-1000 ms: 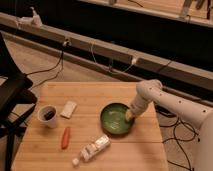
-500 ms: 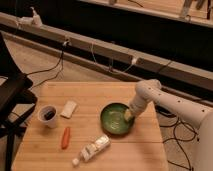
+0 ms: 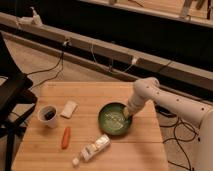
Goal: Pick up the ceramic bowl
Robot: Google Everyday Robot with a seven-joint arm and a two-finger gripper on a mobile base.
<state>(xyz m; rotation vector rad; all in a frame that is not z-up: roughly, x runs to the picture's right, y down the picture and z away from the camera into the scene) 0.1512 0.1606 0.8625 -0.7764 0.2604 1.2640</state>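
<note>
The ceramic bowl (image 3: 114, 120) is a round, shallow, glossy green bowl with a darker rim, sitting on the wooden table (image 3: 90, 97) right of centre. My white arm reaches in from the right and bends down over the bowl. The gripper (image 3: 126, 113) is at the bowl's right rim, low, at or just inside the edge.
A small white cup with dark contents (image 3: 48, 115) stands at the table's left. A white packet (image 3: 69, 109) lies beside it. An orange carrot (image 3: 65, 137) and a white bottle on its side (image 3: 94, 148) lie near the front. A black chair (image 3: 12, 100) stands left. Cables run behind the table.
</note>
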